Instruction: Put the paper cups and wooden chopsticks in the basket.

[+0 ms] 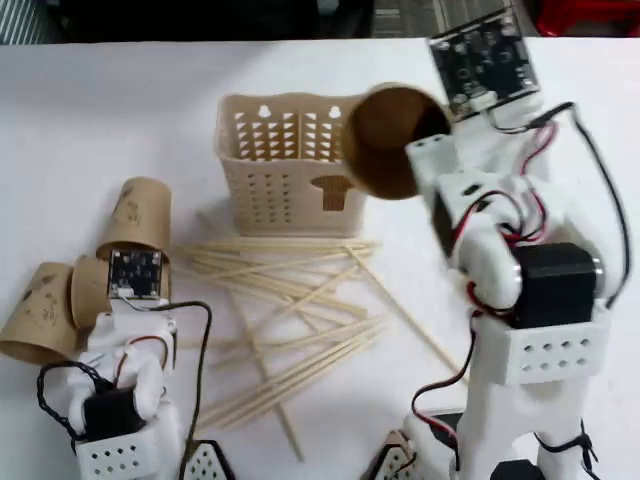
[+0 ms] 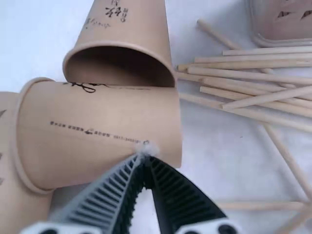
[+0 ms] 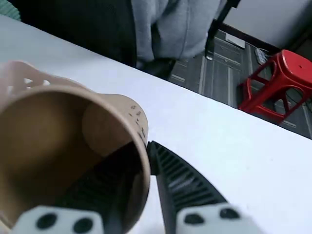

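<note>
Cups (image 1: 140,212) five, basket (image 1: 280,190) one, chopsticks (image 1: 280,243) many

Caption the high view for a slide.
Right jaws hold a paper cup at a corner of the basket; left jaws rest by three fallen cups, chopsticks strewn between.

Nothing's reading clearly here. The paper cups (image 2: 97,131) lying near the basket (image 1: 285,190) are showing dark brush-style characters and a line of tiny print on their walls, all coming out too small to make out. The raised cup (image 3: 58,141) at the basket's rim is carrying a few dark specks near its lip.
</note>
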You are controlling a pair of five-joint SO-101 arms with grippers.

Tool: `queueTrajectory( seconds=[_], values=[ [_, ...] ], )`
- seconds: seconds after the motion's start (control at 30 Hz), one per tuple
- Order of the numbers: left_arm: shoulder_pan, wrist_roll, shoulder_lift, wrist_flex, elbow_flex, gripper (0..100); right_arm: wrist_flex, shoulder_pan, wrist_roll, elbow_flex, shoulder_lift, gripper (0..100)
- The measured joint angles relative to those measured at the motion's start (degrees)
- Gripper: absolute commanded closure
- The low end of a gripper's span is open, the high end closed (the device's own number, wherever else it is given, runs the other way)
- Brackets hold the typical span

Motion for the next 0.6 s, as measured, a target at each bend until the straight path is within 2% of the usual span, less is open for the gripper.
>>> queueTrajectory(
  seconds=[0.2, 0.37, 0.6],
  values=[
    [0.0, 0.0, 0.0, 0.0, 0.0, 98, -2.1, -5.5, -2.5, -2.4, 4.7, 97.8],
    [0.0, 0.0, 0.0, 0.0, 0.0, 98, -1.3, -5.8, -4.2, -9.5, 15.9, 97.8],
    [0.0, 0.0, 0.0, 0.0, 0.0, 98, 5.3, -6.2, -6.7, -22.0, 28.5, 97.8]
  ],
)
